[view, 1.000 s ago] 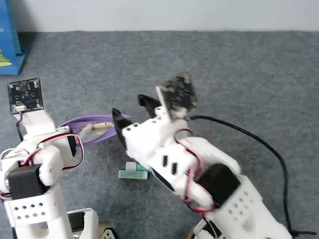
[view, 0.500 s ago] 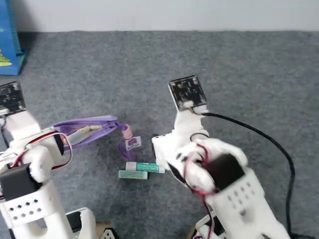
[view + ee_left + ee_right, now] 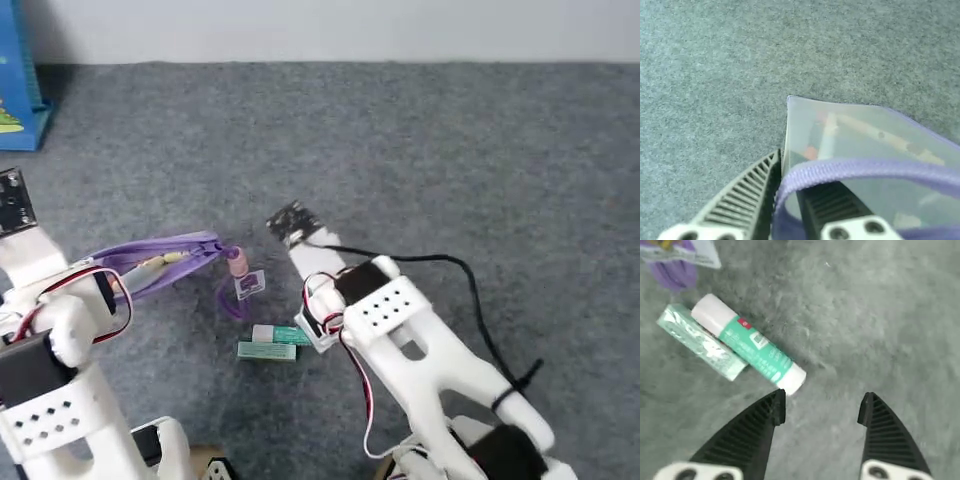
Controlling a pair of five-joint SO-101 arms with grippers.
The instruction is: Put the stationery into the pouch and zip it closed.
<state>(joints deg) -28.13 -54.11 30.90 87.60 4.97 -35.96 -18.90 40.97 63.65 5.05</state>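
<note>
A clear pouch (image 3: 160, 262) with purple trim lies at the left, with pencils inside it. Its pink zipper pull (image 3: 236, 261) and a tag (image 3: 250, 285) hang at its right end. My left gripper (image 3: 786, 197) is shut on the pouch's (image 3: 860, 145) purple-trimmed edge. A green and white glue stick (image 3: 280, 335) and a green packet (image 3: 266, 351) lie side by side on the carpet. My right gripper (image 3: 822, 402) stands open just beside the glue stick's (image 3: 747, 345) white end, with the packet (image 3: 702, 347) on the stick's far side. The right arm (image 3: 385, 310) sits low over the spot right of the stick.
Grey carpet covers the whole table, with free room to the right and at the back. A blue box (image 3: 18, 75) stands at the far left edge. The right arm's black cable (image 3: 480, 300) trails across the carpet.
My right arm has swung away from over the pouch and come down next to the glue stick. The left arm and the pouch have shifted a little leftward.
</note>
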